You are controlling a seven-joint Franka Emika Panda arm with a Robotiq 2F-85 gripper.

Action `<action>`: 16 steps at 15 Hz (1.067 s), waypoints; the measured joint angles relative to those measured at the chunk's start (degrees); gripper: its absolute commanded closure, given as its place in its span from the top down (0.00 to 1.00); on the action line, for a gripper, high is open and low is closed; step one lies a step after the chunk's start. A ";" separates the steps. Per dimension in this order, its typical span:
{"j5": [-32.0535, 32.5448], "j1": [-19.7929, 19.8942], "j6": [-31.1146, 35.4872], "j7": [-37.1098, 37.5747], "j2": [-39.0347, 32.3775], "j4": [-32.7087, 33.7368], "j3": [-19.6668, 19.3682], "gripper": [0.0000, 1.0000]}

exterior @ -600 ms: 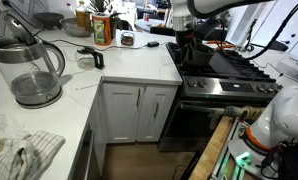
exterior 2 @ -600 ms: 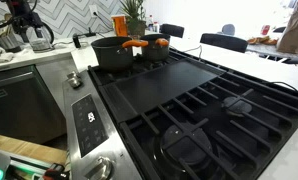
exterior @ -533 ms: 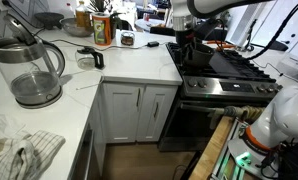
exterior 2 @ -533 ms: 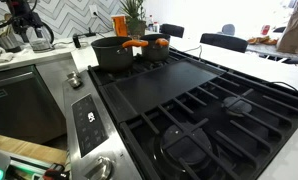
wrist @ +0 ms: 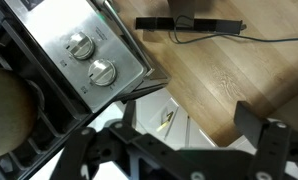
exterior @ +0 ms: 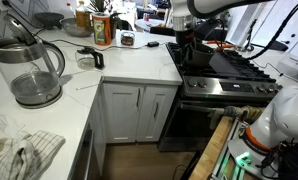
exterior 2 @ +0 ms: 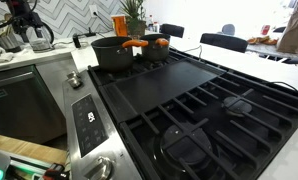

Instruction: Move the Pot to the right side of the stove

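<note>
The dark Pot [exterior 2: 116, 52] stands on the stove's [exterior 2: 204, 105] black grates at the far end of the cooktop. It also shows under the arm in an exterior view [exterior: 192, 56]. My gripper [exterior: 185, 36] hangs just off the stove's front corner, apart from the Pot. In the wrist view my gripper [wrist: 189, 112] is open and empty, with the wood floor and a white cabinet between its fingers. The stove's steel front with two knobs [wrist: 94, 60] lies below.
A clear glass kettle [exterior: 29, 70] and a cloth [exterior: 19, 155] sit on the white counter. Bottles and jars [exterior: 94, 22] stand at the counter's back. An orange-handled item [exterior 2: 149, 44] lies right beside the Pot. A flat griddle plate [exterior 2: 159, 85] covers the stove's middle.
</note>
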State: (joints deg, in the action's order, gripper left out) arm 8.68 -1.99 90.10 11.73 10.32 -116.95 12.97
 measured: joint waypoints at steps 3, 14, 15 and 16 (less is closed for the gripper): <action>0.31 -0.44 -0.38 -1.30 0.05 -0.08 -0.53 1.00; 7.60 0.37 -0.70 -39.76 16.78 -6.43 -15.31 1.00; 9.37 0.50 0.32 -43.22 18.46 -6.94 -16.98 1.00; 10.79 0.52 1.67 -47.18 19.96 -7.38 -18.92 1.00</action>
State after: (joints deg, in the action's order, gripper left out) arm 19.47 -1.46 91.78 -35.45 30.28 -124.33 -5.95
